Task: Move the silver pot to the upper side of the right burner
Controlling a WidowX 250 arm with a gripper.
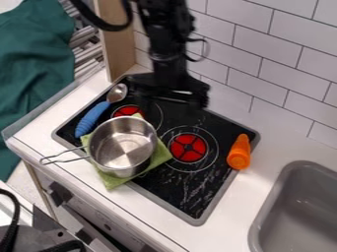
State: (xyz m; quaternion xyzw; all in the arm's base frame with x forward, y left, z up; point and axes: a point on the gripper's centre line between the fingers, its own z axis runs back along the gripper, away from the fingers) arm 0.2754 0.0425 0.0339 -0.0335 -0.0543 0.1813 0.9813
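So the black stovetop (181, 194) has the arm's gripper (168, 97) hanging over its back edge, away from the pot. Can't tell if its fingers are spread or pressed together, black on black, sorry. The silver pot (121, 147) sits at the front left on a green cloth (113, 183), handle (42, 160) pointing out over the counter. I'd call this the approach step, grab not made. Next move: come down on the rim, get a solid pinch, lift clear so the cloth doesn't drag, then head for the upper side of the right burner (189, 147).
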